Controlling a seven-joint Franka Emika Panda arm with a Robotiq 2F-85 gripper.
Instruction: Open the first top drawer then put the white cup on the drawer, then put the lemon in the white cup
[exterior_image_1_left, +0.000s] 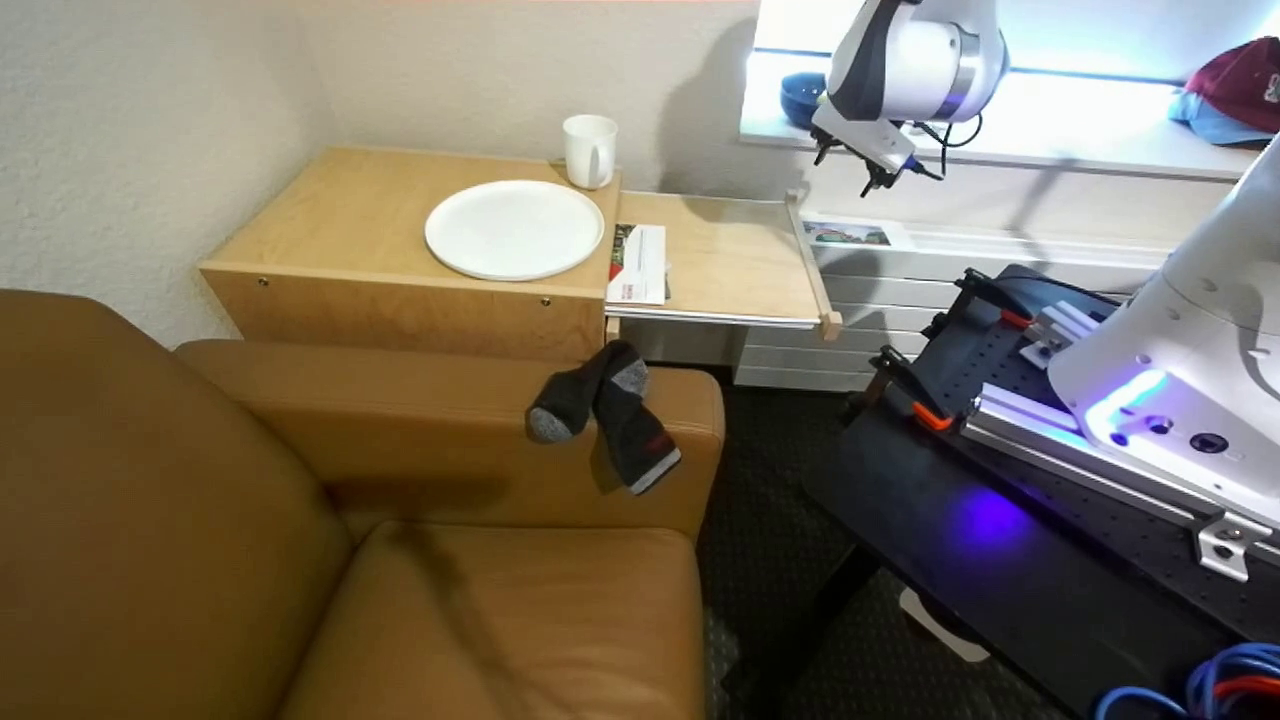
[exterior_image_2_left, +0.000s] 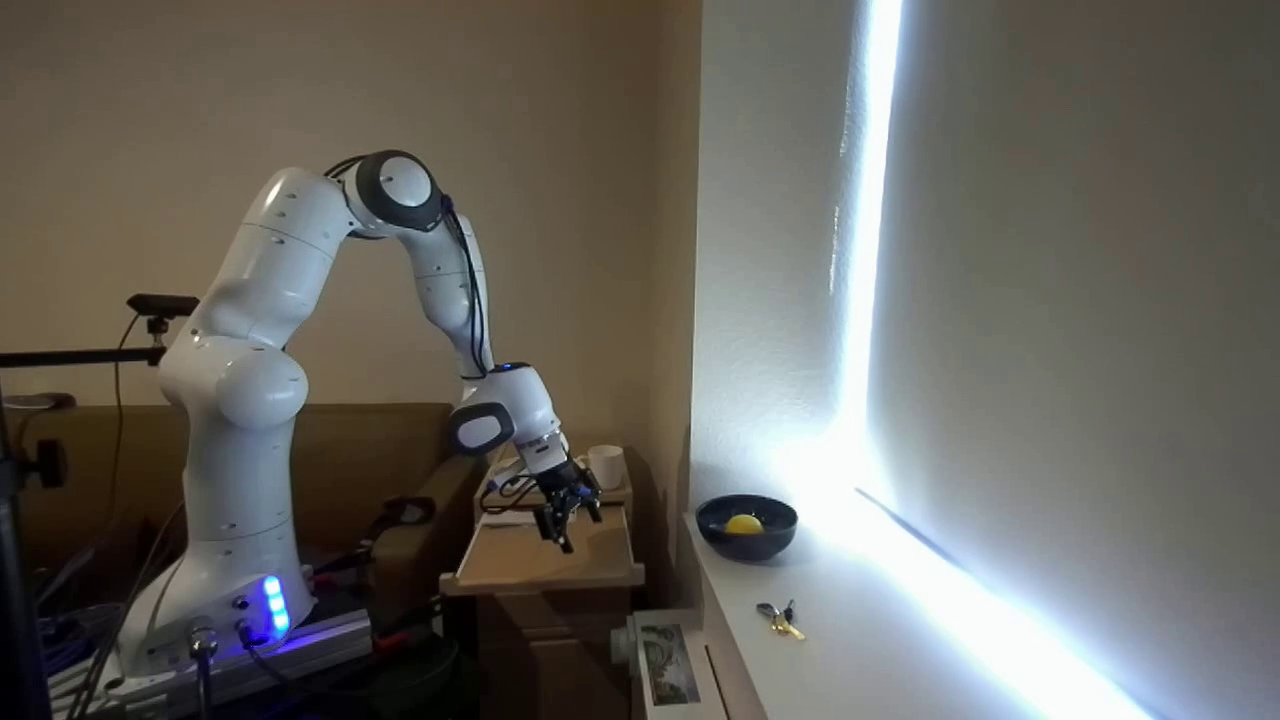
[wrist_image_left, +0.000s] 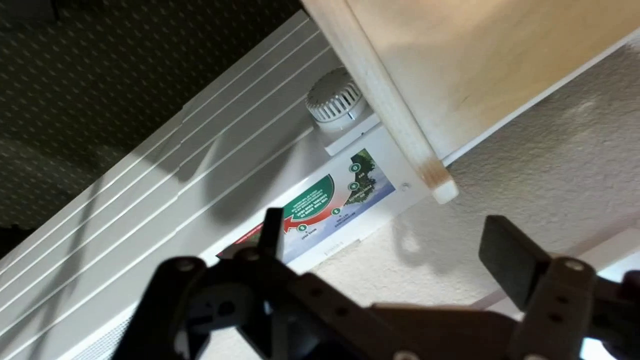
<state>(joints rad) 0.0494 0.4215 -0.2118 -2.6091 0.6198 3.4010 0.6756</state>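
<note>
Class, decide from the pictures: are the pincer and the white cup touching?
Apart. In an exterior view, a wide stretch of wall shows between the pincer and the white cup.

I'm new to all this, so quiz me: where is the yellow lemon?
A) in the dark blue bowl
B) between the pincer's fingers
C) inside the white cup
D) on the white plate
A: in an exterior view the lemon shows as a yellow round inside the dark blue bowl, which stands on the windowsill.
</note>
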